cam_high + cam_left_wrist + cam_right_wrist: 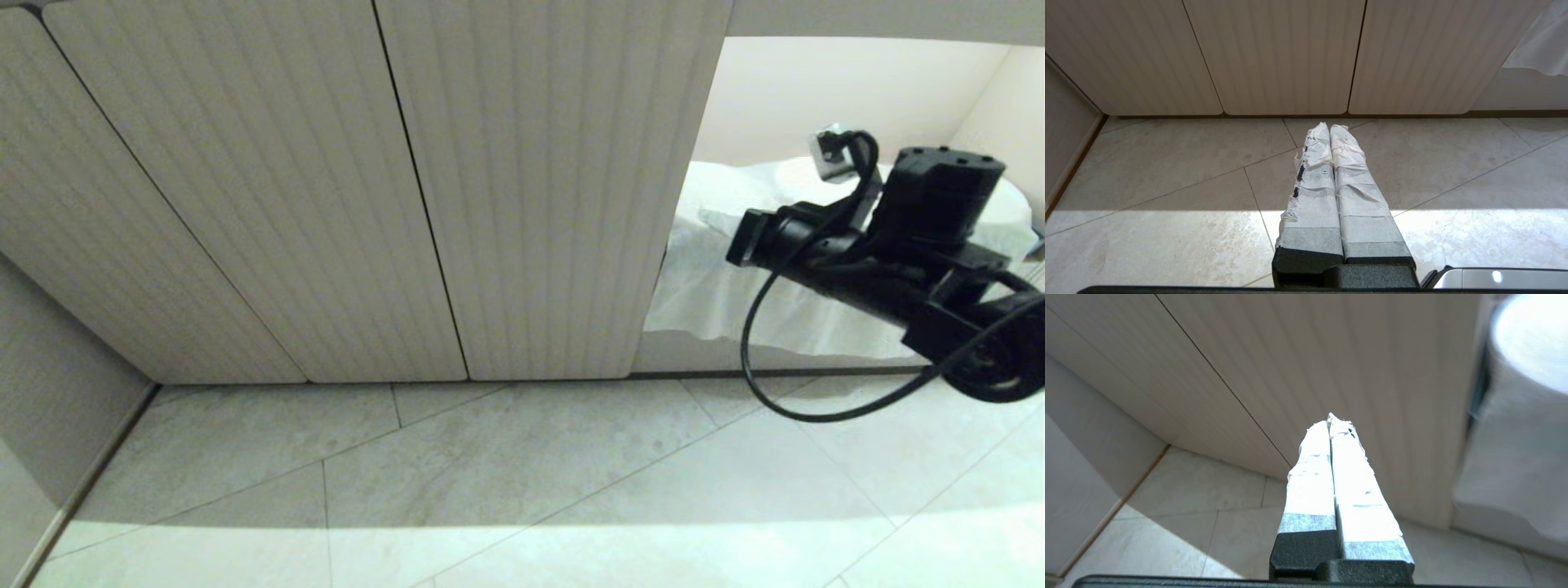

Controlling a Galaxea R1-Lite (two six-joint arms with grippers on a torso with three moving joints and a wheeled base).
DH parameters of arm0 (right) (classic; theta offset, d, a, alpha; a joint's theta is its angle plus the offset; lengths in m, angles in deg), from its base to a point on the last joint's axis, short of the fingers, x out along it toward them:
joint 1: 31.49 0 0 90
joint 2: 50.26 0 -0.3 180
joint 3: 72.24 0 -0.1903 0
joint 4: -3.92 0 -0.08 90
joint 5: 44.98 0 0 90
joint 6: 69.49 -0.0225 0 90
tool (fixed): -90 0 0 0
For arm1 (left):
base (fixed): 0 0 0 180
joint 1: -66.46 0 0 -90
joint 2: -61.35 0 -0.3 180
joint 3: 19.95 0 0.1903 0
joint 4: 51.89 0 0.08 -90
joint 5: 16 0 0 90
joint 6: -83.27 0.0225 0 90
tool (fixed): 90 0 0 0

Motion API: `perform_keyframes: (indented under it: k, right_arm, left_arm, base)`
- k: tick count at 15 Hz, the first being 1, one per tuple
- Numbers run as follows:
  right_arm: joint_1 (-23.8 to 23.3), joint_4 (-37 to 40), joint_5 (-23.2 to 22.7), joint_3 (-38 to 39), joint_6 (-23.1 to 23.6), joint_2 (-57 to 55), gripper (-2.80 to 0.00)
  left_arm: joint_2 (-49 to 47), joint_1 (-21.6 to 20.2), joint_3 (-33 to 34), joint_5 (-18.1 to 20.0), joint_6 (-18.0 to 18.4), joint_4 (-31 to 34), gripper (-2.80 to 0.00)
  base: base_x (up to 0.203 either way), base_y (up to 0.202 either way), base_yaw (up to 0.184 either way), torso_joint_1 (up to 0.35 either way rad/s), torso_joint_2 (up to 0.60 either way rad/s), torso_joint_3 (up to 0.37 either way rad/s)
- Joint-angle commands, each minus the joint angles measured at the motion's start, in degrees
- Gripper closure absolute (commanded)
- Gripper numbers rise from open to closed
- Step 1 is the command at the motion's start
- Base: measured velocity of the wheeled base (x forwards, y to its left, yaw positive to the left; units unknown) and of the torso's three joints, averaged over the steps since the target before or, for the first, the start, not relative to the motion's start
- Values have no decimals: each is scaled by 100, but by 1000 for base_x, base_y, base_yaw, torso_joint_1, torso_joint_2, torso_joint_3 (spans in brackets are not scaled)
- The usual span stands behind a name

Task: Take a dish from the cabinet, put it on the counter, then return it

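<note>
The cabinet (326, 204) fills the head view with its beige ribbed doors all closed; it also shows in the left wrist view (1274, 57) and the right wrist view (1290, 367). The dish is hidden but the counter is in view. My right arm (882, 245) reaches in from the right, raised in front of the niche beside the cabinet. The right gripper (1329, 421) is shut and empty, its taped fingers pointing at the rightmost door. My left gripper (1329, 128) hangs low over the floor, shut on nothing, aimed at the foot of the doors.
A white cloth hangs in the niche right of the cabinet, close beside the right gripper (1515, 416). Pale floor tiles (522, 474) run along the cabinet's base. A side panel (49, 392) closes the left end.
</note>
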Motion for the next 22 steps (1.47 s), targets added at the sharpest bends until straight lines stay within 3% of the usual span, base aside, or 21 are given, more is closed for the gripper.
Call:
perform_keyframes:
  k: [1, 6, 9, 12, 20, 22]
  right_arm:
    - [-288, 37, -6, 617, -13, 845, 0]
    - [-856, 548, 5, 2083, -8, 2229, 0]
    - [-1054, 1055, 16, 2638, 18, 2997, 0]
    - [-1541, 1579, 20, 3223, 65, 3857, 0]
    - [-2126, 2188, 94, 5558, 849, 6788, 0]
    - [-2096, 2978, 337, 5706, 994, 7531, 0]
  left_arm:
    - [0, 5, 1, 0, -1, -4, 0]
    - [0, -3, 1, 0, 0, -4, 0]
    - [0, -4, 1, 0, 0, -4, 0]
    - [0, 5, 1, 0, -5, -4, 0]
    - [0, 3, 1, 0, -2, -4, 0]
    - [0, -2, 1, 0, -3, -4, 0]
  base:
    - [0, 0, 0, 0, 0, 0]
    - [0, 0, 0, 0, 0, 0]
    - [0, 0, 0, 0, 0, 0]
    - [0, 0, 0, 0, 0, 0]
    - [0, 0, 0, 0, 0, 0]
    - [0, 0, 0, 0, 0, 0]
